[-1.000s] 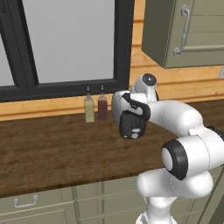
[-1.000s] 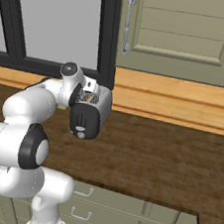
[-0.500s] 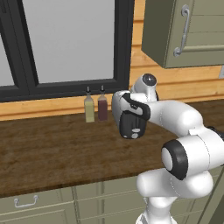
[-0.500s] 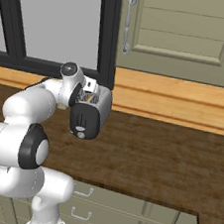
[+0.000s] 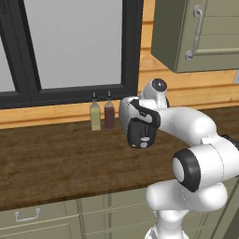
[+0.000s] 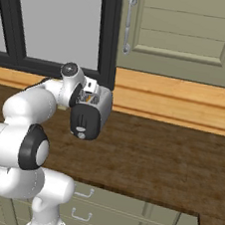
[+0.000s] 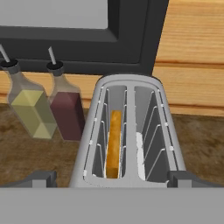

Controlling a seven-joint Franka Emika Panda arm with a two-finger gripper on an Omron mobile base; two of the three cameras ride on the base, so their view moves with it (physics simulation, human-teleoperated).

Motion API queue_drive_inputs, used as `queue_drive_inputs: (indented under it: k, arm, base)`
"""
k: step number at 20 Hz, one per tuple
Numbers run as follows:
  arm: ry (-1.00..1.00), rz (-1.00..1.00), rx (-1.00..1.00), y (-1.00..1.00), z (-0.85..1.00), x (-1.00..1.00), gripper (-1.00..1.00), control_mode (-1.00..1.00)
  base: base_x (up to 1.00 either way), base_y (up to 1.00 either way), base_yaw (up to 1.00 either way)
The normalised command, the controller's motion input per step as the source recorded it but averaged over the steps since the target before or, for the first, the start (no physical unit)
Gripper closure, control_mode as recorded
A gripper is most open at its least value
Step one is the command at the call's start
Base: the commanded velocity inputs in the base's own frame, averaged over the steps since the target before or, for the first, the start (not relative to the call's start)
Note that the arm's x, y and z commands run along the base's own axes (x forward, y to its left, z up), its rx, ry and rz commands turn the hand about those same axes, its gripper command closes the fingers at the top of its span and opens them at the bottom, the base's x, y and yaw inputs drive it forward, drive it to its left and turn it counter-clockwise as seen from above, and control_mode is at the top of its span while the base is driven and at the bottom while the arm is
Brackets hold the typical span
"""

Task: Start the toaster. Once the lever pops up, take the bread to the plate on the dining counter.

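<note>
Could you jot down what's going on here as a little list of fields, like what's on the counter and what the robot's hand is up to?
place: kitchen worktop under a window
toaster: silver, two slots, seen from above in the hand view
bread: one slice standing on edge in the left slot
bottles: a yellowish bottle and a dark red bottle, left of the toaster by the wall
tool: open, above the toaster, holding nothing
cabinets: pale green cupboard above, drawers below
</note>
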Motion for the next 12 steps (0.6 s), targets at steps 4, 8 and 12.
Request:
queue_drive_inputs:
  k: [4, 8, 12]
  arm:
    - [0.0, 0.0, 0.0, 0.0, 0.0, 0.0, -1.0, -1.0]
    - [0.0, 0.0, 0.0, 0.0, 0.0, 0.0, -1.0, -1.0]
    - [0.0, 0.0, 0.0, 0.0, 0.0, 0.0, -1.0, -1.0]
  base:
    - [0.0, 0.0, 0.0]
    - [0.0, 0.0, 0.0]
    - [0.0, 0.0, 0.0]
